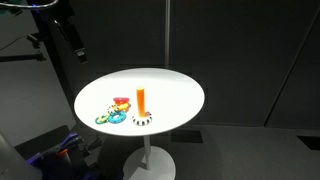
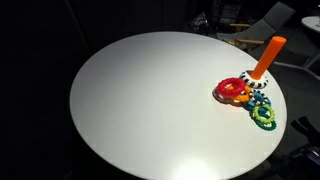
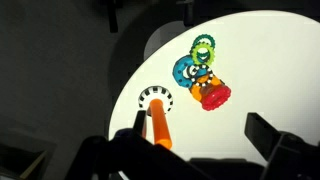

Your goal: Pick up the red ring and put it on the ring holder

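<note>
The red ring lies on the round white table, at the end of a small heap of rings next to the ring holder. It also shows in both exterior views. The ring holder is an upright orange peg on a checkered base, and it shows in both exterior views. My gripper is open and empty, well above the table, with the peg near one finger. In an exterior view the gripper hangs dark above the table's left edge.
A yellow-orange ring, a blue ring and a green ring lie touching in a row beside the red one. The white table has a round edge, with dark floor around it. A central pole stands behind the table.
</note>
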Robot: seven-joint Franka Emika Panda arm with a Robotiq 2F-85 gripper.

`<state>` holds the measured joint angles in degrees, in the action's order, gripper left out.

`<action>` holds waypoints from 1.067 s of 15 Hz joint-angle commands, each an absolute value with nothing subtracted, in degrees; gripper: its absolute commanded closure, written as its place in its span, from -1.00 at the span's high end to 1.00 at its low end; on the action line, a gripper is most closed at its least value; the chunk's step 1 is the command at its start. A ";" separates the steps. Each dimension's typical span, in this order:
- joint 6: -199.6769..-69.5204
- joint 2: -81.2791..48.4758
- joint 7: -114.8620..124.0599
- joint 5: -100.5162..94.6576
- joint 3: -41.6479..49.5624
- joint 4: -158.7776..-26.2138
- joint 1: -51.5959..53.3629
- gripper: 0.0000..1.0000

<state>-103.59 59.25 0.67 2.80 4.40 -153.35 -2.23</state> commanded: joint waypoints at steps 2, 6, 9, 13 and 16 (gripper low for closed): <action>-103.43 59.15 0.36 3.10 4.12 -153.19 -2.66 1.00; -103.43 59.15 0.36 3.10 4.12 -153.19 -2.66 1.00; -103.43 59.15 0.36 3.10 4.12 -153.19 -2.66 1.00; -104.52 56.55 0.93 3.65 3.72 -152.02 -2.33 1.00; -106.12 54.15 1.18 3.88 3.23 -150.94 -2.03 1.00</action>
<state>-104.91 57.52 0.67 2.80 3.93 -153.15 -2.23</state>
